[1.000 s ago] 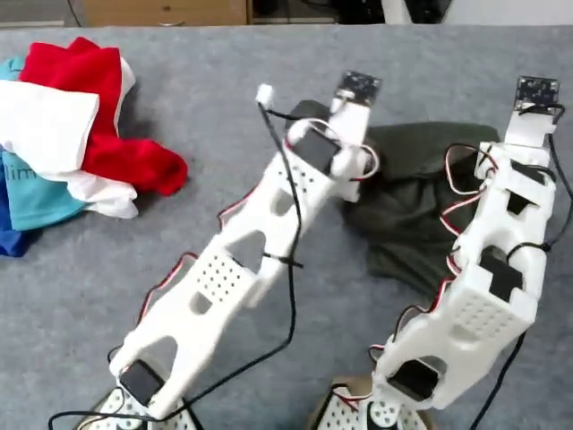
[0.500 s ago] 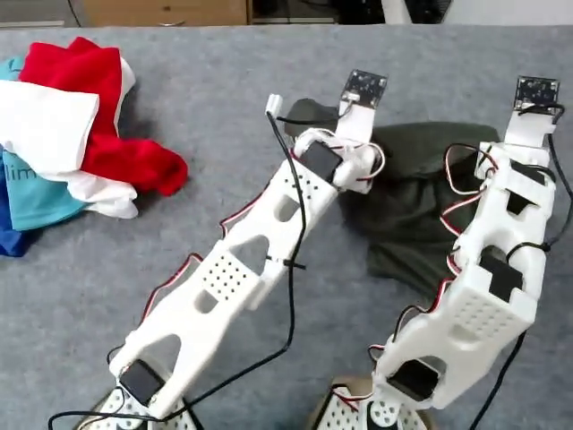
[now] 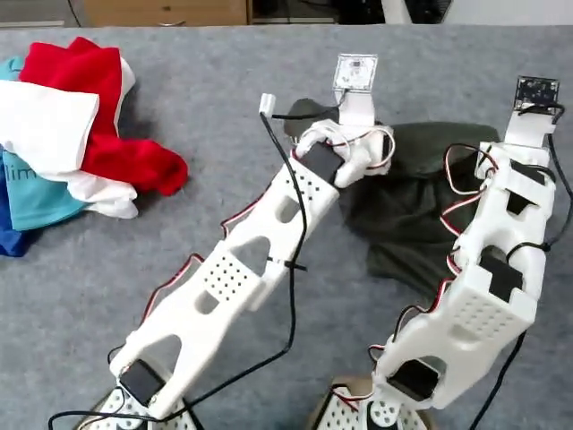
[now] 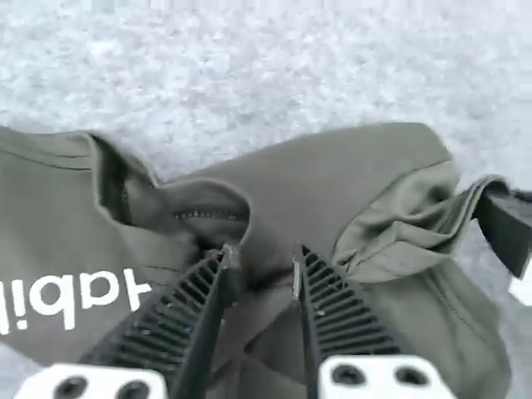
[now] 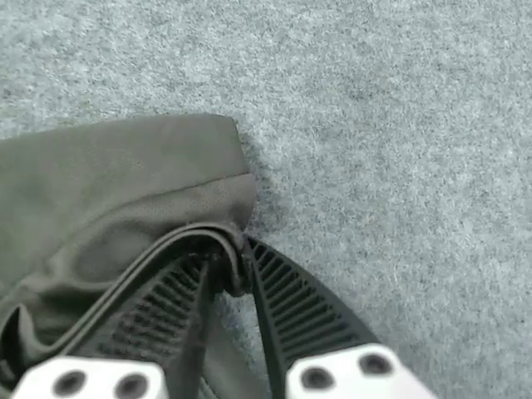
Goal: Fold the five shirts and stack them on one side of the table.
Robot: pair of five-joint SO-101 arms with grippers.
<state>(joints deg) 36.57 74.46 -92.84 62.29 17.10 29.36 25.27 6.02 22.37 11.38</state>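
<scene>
An olive green shirt [image 3: 412, 206] lies crumpled on the grey table, between my two arms at the right of centre. My left gripper [image 3: 356, 107] is at the shirt's far left part. In the left wrist view the left gripper [image 4: 262, 262] has its jaws part open over the olive shirt [image 4: 357, 174], with no cloth pinched between them. My right gripper [image 3: 535, 121] is at the shirt's far right corner. In the right wrist view the right gripper [image 5: 241, 266] is shut on the hem of the olive shirt [image 5: 108, 183], and cloth drapes over one finger.
A loose pile at the far left holds a red shirt [image 3: 98, 107], a white shirt [image 3: 45, 125], a teal shirt [image 3: 36, 193] and a blue shirt [image 3: 9, 233]. Bare grey table [image 3: 224, 90] lies between the pile and the arms.
My left wrist has turned and shifted slightly toward the far side over the olive shirt. The right arm and the pile have stayed still.
</scene>
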